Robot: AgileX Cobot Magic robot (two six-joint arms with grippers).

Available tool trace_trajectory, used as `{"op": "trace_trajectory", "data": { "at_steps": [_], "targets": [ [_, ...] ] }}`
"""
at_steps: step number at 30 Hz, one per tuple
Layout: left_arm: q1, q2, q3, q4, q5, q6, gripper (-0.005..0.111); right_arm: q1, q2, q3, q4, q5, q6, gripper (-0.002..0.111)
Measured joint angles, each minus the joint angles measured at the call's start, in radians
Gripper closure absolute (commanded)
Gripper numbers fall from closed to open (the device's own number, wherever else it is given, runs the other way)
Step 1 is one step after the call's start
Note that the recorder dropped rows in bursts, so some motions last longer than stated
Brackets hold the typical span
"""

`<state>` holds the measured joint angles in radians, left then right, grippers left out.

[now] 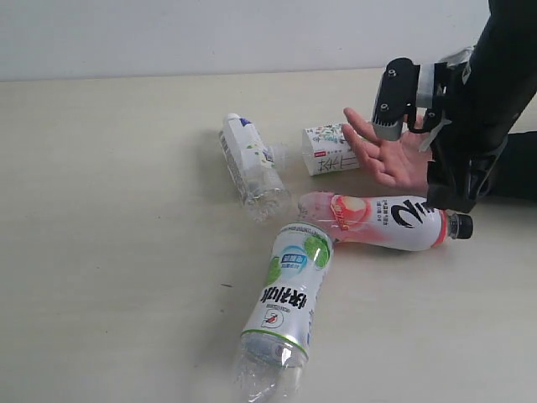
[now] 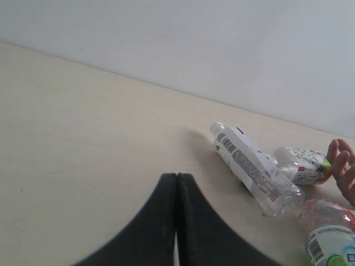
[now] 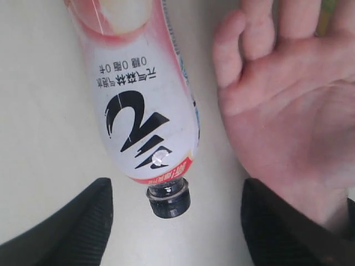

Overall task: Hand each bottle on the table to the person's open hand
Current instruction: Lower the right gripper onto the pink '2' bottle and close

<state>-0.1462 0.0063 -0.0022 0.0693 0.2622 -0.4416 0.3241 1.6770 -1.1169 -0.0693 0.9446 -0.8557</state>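
Four bottles lie on the table (image 1: 109, 252). The white-blue one (image 1: 247, 164) is at the back. The floral one (image 1: 325, 149) lies beside the person's open hand (image 1: 388, 153). The lime one (image 1: 289, 294) is at the front, and the pink "2" bottle (image 1: 394, 222) lies to its right. My right gripper (image 1: 453, 201) hovers open over that bottle's black cap (image 3: 169, 200), with its fingers (image 3: 89, 221) wide on either side and touching nothing. The palm (image 3: 294, 122) lies just beside the pink bottle (image 3: 144, 111). My left gripper (image 2: 177, 176) is shut and empty, well away from the white-blue bottle (image 2: 252, 172).
The person's dark sleeve (image 1: 520, 168) lies behind my right arm (image 1: 495, 75) at the table's right edge. A pale wall (image 1: 210, 34) runs along the far side. The left half of the tabletop is bare.
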Motion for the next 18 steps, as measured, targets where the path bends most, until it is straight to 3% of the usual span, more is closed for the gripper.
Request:
{"op": "trace_trajectory", "data": {
  "at_steps": [15,18],
  "targets": [
    [0.0,0.0,0.0,0.0,0.0,0.0,0.107,0.0,0.002,0.0,0.003,0.011,0.026,0.044],
    [0.0,0.0,0.0,0.0,0.0,0.0,0.107,0.0,0.002,0.0,0.003,0.0,0.022,0.038]
  ]
}}
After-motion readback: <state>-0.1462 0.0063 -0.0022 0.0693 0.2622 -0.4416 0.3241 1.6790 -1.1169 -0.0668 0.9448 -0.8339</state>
